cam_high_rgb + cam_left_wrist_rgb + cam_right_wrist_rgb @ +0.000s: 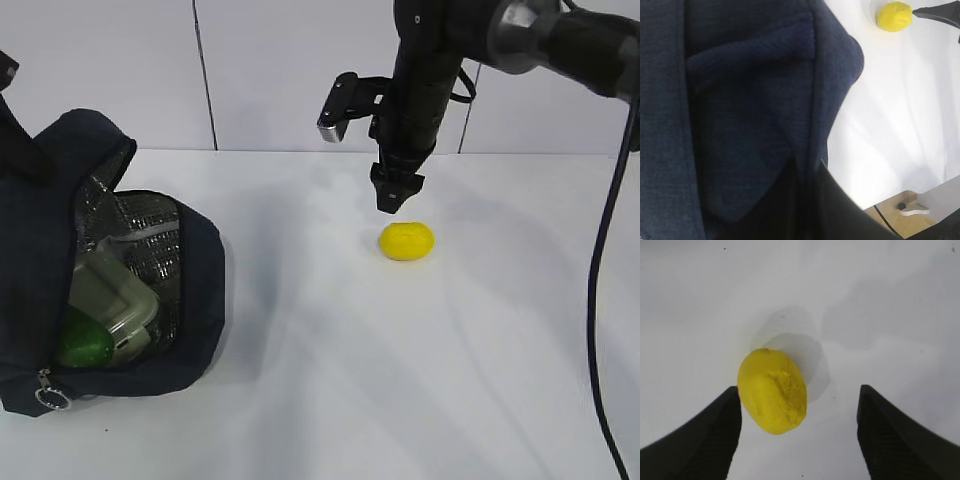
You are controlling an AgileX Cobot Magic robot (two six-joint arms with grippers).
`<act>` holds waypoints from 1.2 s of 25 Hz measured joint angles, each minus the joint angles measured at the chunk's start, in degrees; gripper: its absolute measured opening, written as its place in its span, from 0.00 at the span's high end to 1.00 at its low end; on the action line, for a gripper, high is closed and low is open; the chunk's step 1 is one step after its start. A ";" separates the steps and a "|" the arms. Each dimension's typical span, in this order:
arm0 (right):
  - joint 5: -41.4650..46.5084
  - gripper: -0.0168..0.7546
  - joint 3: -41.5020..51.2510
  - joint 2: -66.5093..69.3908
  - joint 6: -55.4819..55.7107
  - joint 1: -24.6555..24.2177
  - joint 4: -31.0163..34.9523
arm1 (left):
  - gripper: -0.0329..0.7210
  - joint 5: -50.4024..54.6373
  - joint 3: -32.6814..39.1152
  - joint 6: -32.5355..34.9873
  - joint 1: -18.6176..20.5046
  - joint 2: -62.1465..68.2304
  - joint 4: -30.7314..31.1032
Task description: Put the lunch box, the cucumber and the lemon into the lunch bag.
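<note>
The navy lunch bag lies at the left with its mouth open and its silver lining showing. Inside it rest the sage-lidded lunch box and, below that, the green cucumber. The yellow lemon sits alone on the white table, right of centre. My right gripper hangs open just above and behind the lemon. In the right wrist view the lemon lies between the jaws, close to the left finger. My left gripper is shut on the lunch bag, whose dark fabric fills that view.
A metal ring pull hangs at the bag's lower left corner. The right arm's black cable runs down the right side. The table's edge shows in the left wrist view, with floor beyond. A pale wall stands behind the table.
</note>
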 joint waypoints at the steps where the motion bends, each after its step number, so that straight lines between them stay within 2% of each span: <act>1: 0.00 0.29 0.00 0.13 0.13 0.00 0.00 | 0.95 0.00 0.00 0.24 0.00 0.00 0.00; 9: -0.32 0.23 4.21 0.34 3.06 -2.54 -0.11 | 0.95 -0.09 0.00 1.23 0.00 0.00 0.00; 13: -0.32 0.22 6.87 0.34 3.18 -3.15 -0.25 | 0.95 -0.09 0.00 1.23 0.00 0.00 0.00; 23: -0.34 0.22 6.87 0.34 -1.24 -3.15 3.87 | 0.95 -0.22 0.00 1.36 0.00 0.00 0.00; 30: -0.34 0.22 6.87 0.59 -2.65 -3.15 3.62 | 0.95 -0.22 0.00 1.36 0.00 0.00 -0.17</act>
